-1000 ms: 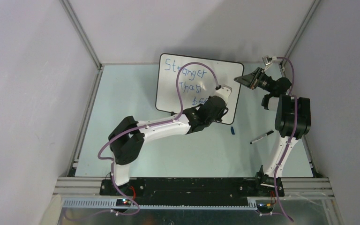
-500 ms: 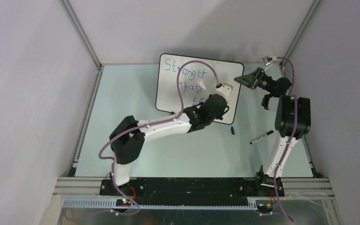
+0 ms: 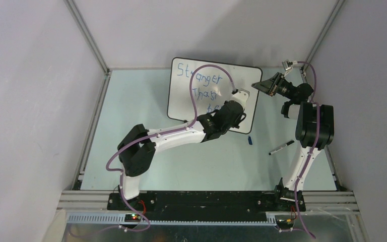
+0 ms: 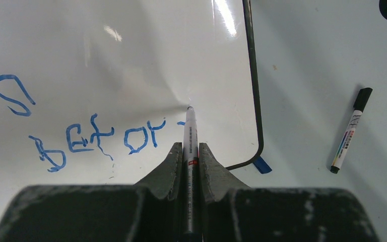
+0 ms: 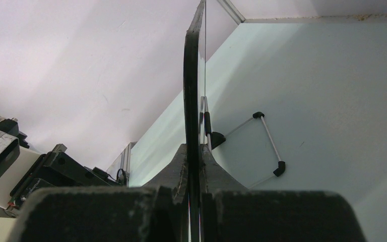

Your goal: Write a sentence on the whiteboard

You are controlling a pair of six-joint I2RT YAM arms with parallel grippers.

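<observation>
sentence [image 4: 101,138]: blue ink, three staggered lines on the whiteboard [image 3: 181,103]. Top two read "Stranger" and "Than". Bottom line in the left wrist view reads roughly "befor", with a short stroke right after it. My read: last word unfinished, task near its end.

whiteboard sits at the far middle of the worktop [image 3: 131,106], propped at a tilt. Right wrist view shows it edge-on with a wire prop [image 5: 268,137] behind it.

Handling, my judgement: thin, light, stiff panel with a glossy, slick face. Reflections pucker round the pen tip, so the face likely gives a little under pressure. On a wire prop it'll skid or tip if pushed hard. Best hold is the black rim at a side edge, not the face. Light pen pressure only.

left pincer [image 4: 190,151]: closed tight on a marker [image 4: 190,128], barrel running straight out between the fingers. Tip touches the whiteboard near its lower right corner, just right of the last letters.

right pincer [image 5: 194,164]: clamped on the whiteboard's right edge, rim between the fingers, bracing it.

Off the whiteboard: small blue piece [image 3: 250,140] on the worktop just beside its near right corner. Spare marker [image 3: 281,147], black cap, lies well to the right of that corner, touching nothing.
</observation>
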